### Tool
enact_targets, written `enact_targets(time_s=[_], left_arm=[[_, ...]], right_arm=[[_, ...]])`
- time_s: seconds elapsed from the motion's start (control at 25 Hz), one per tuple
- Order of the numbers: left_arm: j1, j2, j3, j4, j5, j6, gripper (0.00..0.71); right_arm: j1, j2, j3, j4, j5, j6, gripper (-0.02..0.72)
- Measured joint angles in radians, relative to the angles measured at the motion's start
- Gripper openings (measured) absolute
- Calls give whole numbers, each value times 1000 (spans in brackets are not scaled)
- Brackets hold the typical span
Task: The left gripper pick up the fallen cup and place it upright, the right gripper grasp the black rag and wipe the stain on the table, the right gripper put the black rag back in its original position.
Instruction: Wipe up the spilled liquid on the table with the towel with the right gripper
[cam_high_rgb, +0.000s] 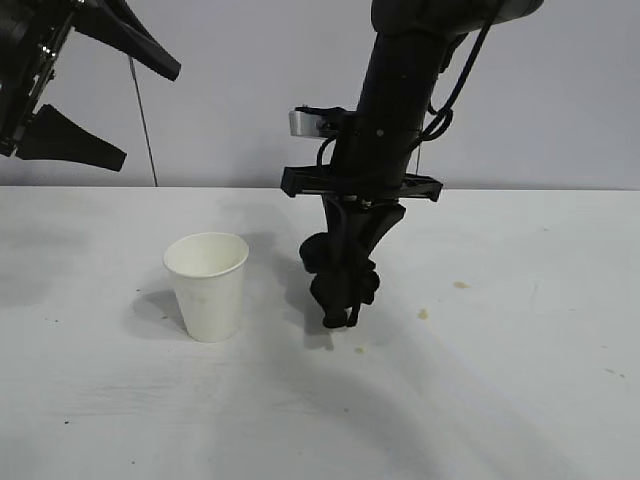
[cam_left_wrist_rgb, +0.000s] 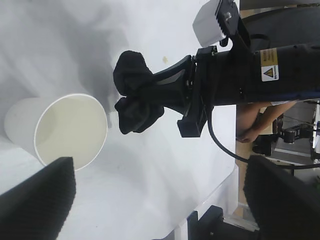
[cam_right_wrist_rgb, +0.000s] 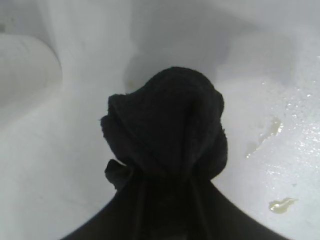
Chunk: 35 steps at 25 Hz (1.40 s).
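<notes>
A lab is showing itself here: bare white table (cam_high_rgb: 560, 400), plain grey wall (cam_high_rgb: 230, 80), a person (cam_left_wrist_rgb: 255, 122) sitting beside equipment.

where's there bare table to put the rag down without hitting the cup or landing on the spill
Bare table runs along the near edge, in front of the upright cup, and at the far right beyond the stain. It is tight in the middle: the right gripper, shut on the black rag, hangs between cup and droplets. The left gripper waits open, high at the left.
</notes>
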Motion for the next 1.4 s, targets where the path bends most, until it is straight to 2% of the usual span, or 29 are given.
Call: enact_targets(time_s=[0.32,0.48,0.8,1.4], left_arm=[[0,0,0,0,8,0,657],[0,0,0,0,12,0,657],[0,0,0,0,14,0,657],[0,0,0,-1,14,0,657]], right_arm=[[76,0,0,-31,0,-10,121],[76,0,3,-84,2,7,121],[76,-11,124,-91,0,-1,121],[74,-24,134,-132,-2,-9,121]])
